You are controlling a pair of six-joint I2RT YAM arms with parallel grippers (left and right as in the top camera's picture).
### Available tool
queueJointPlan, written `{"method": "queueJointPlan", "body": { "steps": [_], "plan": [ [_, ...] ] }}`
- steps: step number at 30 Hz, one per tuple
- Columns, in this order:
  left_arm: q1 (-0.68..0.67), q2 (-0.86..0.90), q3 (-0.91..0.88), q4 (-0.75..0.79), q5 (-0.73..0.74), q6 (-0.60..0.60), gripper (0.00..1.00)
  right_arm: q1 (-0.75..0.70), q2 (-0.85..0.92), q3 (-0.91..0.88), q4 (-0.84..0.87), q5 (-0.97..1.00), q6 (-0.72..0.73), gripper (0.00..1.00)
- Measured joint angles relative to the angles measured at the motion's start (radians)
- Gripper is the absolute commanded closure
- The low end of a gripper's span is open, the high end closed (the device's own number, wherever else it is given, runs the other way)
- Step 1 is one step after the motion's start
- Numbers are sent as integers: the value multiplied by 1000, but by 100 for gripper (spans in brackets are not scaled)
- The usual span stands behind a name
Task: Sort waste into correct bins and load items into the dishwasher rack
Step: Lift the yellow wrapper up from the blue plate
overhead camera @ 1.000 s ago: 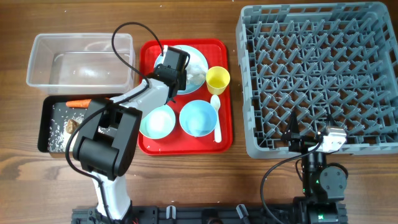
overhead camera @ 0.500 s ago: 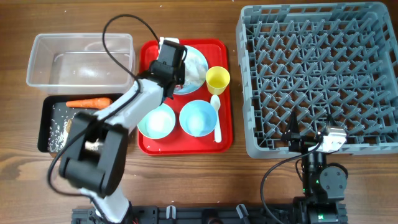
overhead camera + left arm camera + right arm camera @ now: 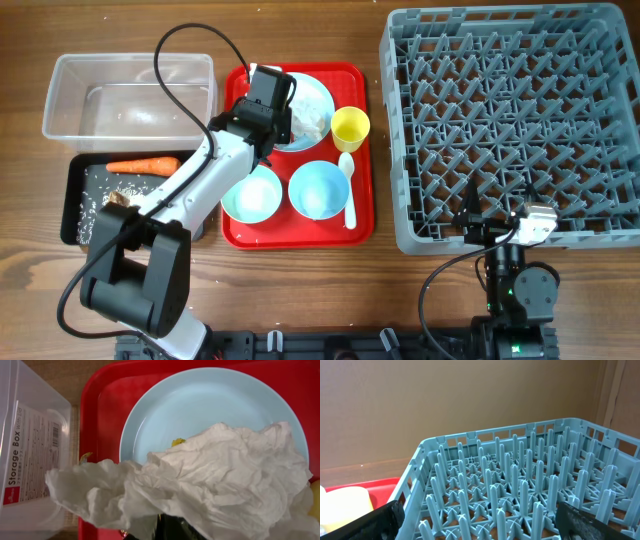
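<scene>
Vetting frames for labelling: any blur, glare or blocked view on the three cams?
Overhead: even light, sharp, soft shadows, slight sheen in the tub. Left wrist: crumpled tissue fills the lower half, well lit, hiding part of the plate. Right wrist: rack sharp, dark fingers soft in the bottom corners.

You are looking at a brown wood-grain tabletop [image 3: 300,290] with four things lying directly on it. At your far left sits the clear tub [image 3: 120,105], and the black tray [image 3: 72,200] lies just beside it on the side nearer the arm bases. The flat red tray [image 3: 285,232] rests just right of both, close against them. The large grey rack [image 3: 500,100] fills the right side, a narrow strip of bare wood parting it from the red tray.
</scene>
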State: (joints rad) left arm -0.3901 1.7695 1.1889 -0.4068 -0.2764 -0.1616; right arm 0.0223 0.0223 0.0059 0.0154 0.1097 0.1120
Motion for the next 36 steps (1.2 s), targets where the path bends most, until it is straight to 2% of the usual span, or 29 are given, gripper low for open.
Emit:
{"method": "queueJointPlan", "body": {
  "steps": [5,12,17,26,36],
  "plan": [
    [0,0,0,-10,-34,26,96,0,0,0,0,0,0,0],
    [0,0,8,-8,-194,31,96,0,0,0,0,0,0,0],
    [-6,0,19,45,-234,60,96,0,0,0,0,0,0,0],
    [-106,0,22,132,-328,128,96,0,0,0,0,0,0,0],
    [-67,-23,22,130,-427,143,96,0,0,0,0,0,0,0]
  ]
}}
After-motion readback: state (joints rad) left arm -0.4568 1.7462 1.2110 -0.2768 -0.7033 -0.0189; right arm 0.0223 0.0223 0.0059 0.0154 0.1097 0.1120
